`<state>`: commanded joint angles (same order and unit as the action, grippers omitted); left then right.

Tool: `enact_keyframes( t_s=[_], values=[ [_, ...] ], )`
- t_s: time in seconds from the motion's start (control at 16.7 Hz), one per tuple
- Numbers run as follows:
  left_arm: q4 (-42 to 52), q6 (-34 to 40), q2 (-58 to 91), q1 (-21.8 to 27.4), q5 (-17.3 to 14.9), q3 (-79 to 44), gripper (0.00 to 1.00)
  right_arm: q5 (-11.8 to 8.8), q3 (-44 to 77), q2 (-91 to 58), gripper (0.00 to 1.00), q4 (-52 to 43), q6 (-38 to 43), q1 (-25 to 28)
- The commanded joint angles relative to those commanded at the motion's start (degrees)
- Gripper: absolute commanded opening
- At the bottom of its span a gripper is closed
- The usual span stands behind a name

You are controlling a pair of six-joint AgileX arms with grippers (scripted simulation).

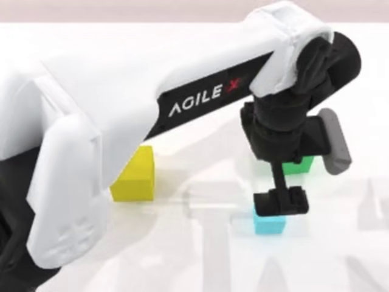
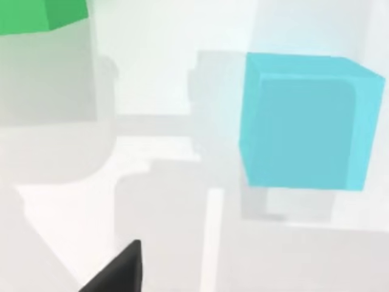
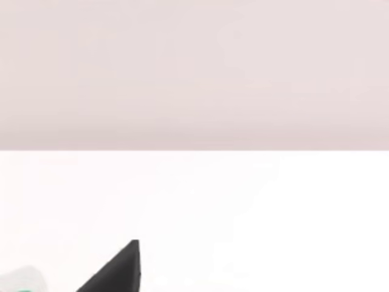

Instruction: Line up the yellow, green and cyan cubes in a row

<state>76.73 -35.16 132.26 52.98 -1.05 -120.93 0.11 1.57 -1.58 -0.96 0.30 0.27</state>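
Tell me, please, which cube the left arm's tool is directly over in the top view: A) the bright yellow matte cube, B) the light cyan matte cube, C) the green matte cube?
B: the left tool hangs right over the light cyan matte cube, overlapping its far edge.

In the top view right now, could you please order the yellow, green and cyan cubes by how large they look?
1. Bright yellow matte cube, largest, though partly under the left arm.
2. Light cyan cube.
3. Green cube: mostly hidden behind the left gripper, so its rank against cyan is unsure.
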Motion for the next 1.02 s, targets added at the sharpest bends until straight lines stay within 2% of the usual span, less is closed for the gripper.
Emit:
enact_keyframes(
  t_s=[0.18, 0.42, 1.02],
  values=[
    [-4.1, 2.0, -6.9, -3.6, 0.4, 6.5, 1.00, 0.2, 6.2, -6.3, 1.00, -3.9, 1.1, 1.2],
    [-13.6, 7.0, -24.3, -11.8, 1.1, 22.1, 1.00, 0.3, 20.1, -21.8, 1.00, -13.2, 3.2, 4.2],
    [-47.4, 23.5, -88.1, -37.7, 1.8, 80.5, 1.00, -0.2, 67.4, -79.6, 1.00, -46.4, 10.3, 15.2]
  ],
)
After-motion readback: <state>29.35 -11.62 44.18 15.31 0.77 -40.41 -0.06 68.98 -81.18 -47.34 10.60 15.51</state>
